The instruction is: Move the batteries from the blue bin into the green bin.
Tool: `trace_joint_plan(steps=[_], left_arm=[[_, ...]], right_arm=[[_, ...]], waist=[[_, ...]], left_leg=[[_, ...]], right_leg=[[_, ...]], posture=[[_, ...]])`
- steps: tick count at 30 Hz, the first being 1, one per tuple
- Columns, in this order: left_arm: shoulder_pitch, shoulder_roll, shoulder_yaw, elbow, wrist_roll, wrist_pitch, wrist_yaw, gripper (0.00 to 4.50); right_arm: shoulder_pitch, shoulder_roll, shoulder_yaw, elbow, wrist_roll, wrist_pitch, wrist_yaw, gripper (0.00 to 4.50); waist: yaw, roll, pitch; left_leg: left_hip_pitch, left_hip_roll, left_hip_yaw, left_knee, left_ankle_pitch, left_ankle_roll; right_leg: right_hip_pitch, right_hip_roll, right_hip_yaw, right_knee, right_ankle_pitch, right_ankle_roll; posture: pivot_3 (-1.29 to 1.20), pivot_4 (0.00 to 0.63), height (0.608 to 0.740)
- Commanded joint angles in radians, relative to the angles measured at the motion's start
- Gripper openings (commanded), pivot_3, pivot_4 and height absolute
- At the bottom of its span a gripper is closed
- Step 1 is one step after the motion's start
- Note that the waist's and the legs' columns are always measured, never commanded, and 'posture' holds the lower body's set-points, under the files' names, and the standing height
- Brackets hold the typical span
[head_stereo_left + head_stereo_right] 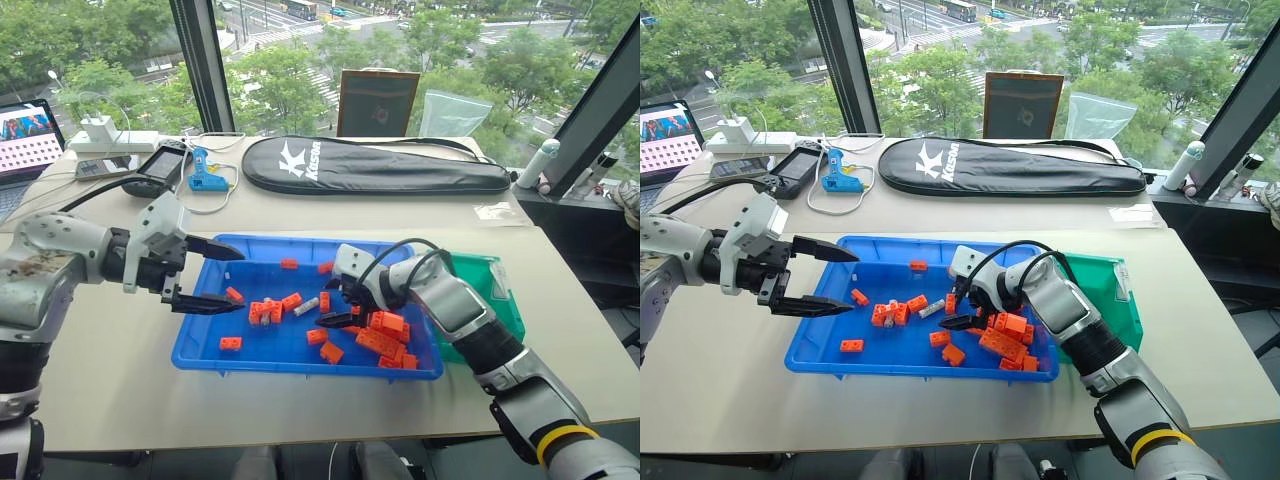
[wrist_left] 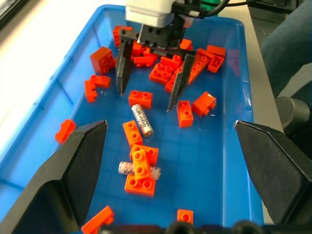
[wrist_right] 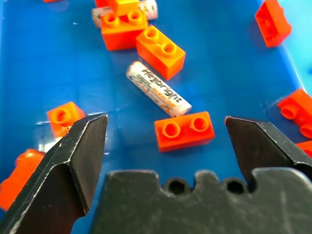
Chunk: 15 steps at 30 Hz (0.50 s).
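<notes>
The blue bin [image 1: 270, 345] sits in the middle of the table with several orange bricks scattered in it. One battery [image 1: 306, 306] lies bare on its floor among the bricks, its printed label readable in the right wrist view [image 3: 157, 88]. A second battery [image 2: 139, 169] lies partly under orange bricks. My right gripper [image 1: 335, 305] is open and low in the bin, angled toward the bare battery, which lies just past its fingertips. My left gripper [image 1: 240, 281] hangs open and empty over the bin's left end. The green bin [image 1: 480, 275] stands against the blue bin's right side.
A heap of orange bricks [image 1: 385, 338] fills the blue bin's right end under my right wrist. At the back of the table lie a black racket bag [image 1: 375, 165], a blue tool [image 1: 205, 175], a power strip [image 1: 100, 135] and a laptop [image 1: 25, 140].
</notes>
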Motion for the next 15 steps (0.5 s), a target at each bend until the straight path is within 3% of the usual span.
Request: trace_joint_plan(steps=[1, 4, 10, 15], left_arm=[[-0.001, 0.025, 0.04, -0.028, -0.014, 0.002, 0.009, 4.5], [0.0, 0.028, 0.04, -0.029, -0.016, 0.003, 0.012, 4.5], [-0.005, 0.022, 0.03, -0.025, -0.016, 0.004, 0.014, 4.5], [-0.02, 0.005, 0.008, -0.007, 0.005, -0.026, 0.017, 4.5]], right_arm=[[-0.027, 0.015, -0.007, 0.011, -0.009, -0.036, 0.01, 4.23], [-0.02, 0.007, -0.005, 0.002, -0.014, -0.031, 0.031, 3.44], [-0.035, -0.053, -0.042, -0.071, -0.015, 0.002, 0.055, 1.44], [-0.065, -0.179, -0.06, -0.098, -0.068, -0.002, 0.051, 1.43]], waist=[[0.0, 0.0, 0.0], [0.001, 0.0, 0.0], [0.002, 0.0, 0.0], [0.007, 0.0, 0.0]], left_leg=[[0.0, 0.0, 0.0, 0.0, 0.0, 0.0], [0.0, 0.0, 0.0, 0.0, 0.0, 0.0], [0.0, 0.0, 0.0, 0.0, 0.0, 0.0], [0.0, 0.0, 0.001, 0.0, 0.0, 0.0]], right_leg=[[0.0, 0.0, 0.0, 0.0, 0.0, 0.0], [0.0, 0.0, 0.0, 0.0, 0.0, 0.0], [0.0, 0.0, 0.0, 0.0, 0.0, 0.0], [0.0, -0.001, 0.0, 0.0, 0.0, 0.0]], posture=[[0.0, 0.15, 0.74], [0.0, 0.15, 0.74], [0.0, 0.15, 0.74], [0.0, 0.15, 0.74]])
